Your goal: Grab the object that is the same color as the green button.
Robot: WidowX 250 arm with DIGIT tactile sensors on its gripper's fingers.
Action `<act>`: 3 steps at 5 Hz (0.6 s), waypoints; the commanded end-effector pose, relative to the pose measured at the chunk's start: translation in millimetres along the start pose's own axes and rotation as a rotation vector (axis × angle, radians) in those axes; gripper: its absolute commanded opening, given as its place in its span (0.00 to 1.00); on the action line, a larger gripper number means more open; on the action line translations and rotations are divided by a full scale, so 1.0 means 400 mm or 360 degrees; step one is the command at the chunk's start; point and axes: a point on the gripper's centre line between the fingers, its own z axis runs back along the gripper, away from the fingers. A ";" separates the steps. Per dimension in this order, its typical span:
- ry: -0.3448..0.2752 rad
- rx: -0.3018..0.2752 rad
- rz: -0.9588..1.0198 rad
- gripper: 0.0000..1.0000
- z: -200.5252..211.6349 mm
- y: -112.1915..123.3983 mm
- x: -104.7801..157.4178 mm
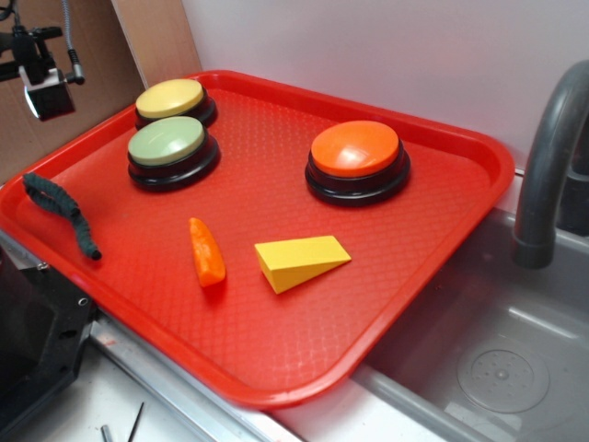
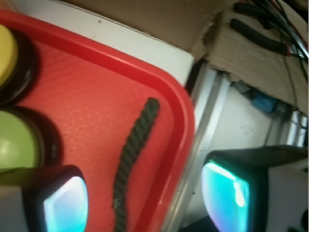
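Note:
The dark green ribbed worm [image 1: 63, 211] lies at the left edge of the red tray [image 1: 276, 394]. In the wrist view the worm [image 2: 133, 150] runs lengthwise beside the tray's rim [image 2: 184, 113]. The green button [image 1: 167, 141] stands at the back left of the tray and also shows in the wrist view [image 2: 13, 141]. My gripper [image 1: 44, 85] hangs high at the top left, above and behind the worm. In the wrist view my gripper [image 2: 145, 200] is open and empty, with the worm between the two fingers; one finger is over the tray and the other is past its rim.
A yellow button [image 1: 171, 97] stands behind the green one, and a larger orange button [image 1: 355, 149] at the back right. An orange carrot piece [image 1: 206, 250] and a yellow wedge [image 1: 299, 260] lie mid-tray. A grey sink [image 1: 497, 364] and faucet [image 1: 550, 157] are at the right.

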 end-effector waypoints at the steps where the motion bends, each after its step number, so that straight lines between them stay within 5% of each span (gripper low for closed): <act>1: -0.0031 -0.0015 0.0003 1.00 0.015 0.025 -0.005; 2: -0.0082 -0.0014 0.0051 1.00 -0.040 0.037 0.005; 3: -0.0027 -0.0024 0.0041 1.00 -0.087 0.023 0.017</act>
